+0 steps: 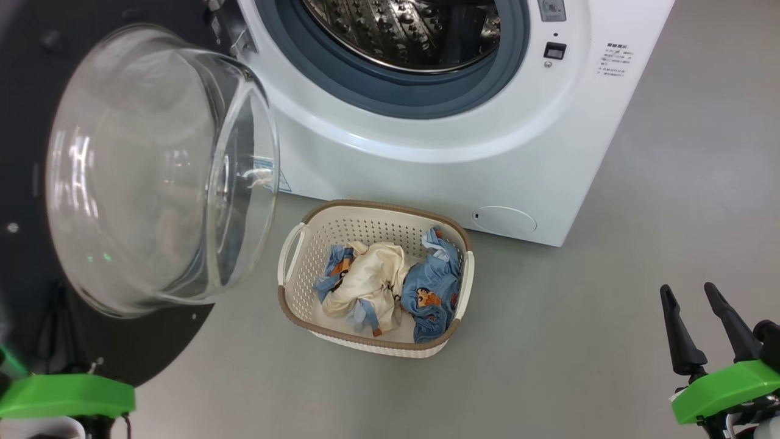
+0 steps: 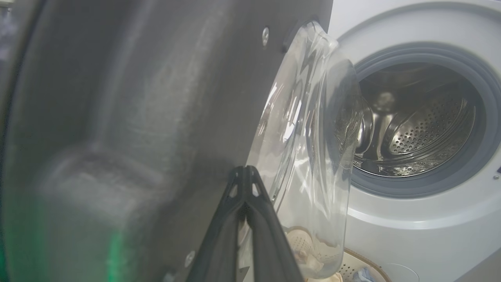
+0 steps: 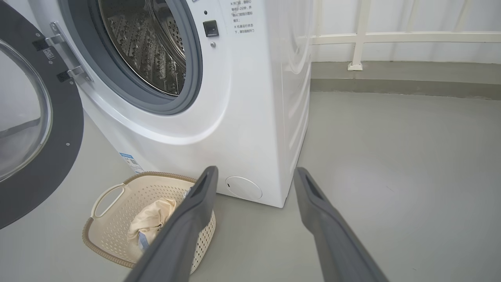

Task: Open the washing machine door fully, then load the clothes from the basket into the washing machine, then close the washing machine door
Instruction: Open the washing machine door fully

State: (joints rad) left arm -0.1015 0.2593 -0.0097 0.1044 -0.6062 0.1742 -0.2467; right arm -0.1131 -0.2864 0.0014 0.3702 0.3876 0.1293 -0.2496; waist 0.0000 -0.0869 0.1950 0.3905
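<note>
Door [image 1: 158, 171] is closest and biggest: black ring w/ bulging clear bowl, fills left half of head view and stands out from hinge at upper left. Looks wide open, maybe a bit of swing left. Stiff, prob heavy-ish, glass slick, so push on black ring, not bowl. Washing machine [image 1: 439, 158] runs across top ctr; visible part of drum [image 1: 414, 30] is bare. Basket [image 1: 390, 207] sits on floor at btm ctr, just in front of washer. Clothes [image 1: 372, 280] lie in it, cream one on top in ctr, blue bear-print ones either side. Soft, light, floppy, likely to trail, so pinch a bunched fold high on pile. L gripper [image 2: 244, 172], btm ctr of left wrist view: fingers pressed together, nothing btwn them, tips right at door's dark inner face, contact unclear. R gripper [image 1: 688, 289], lower right: jaws spread wide, empty, well apart from basket.
</note>
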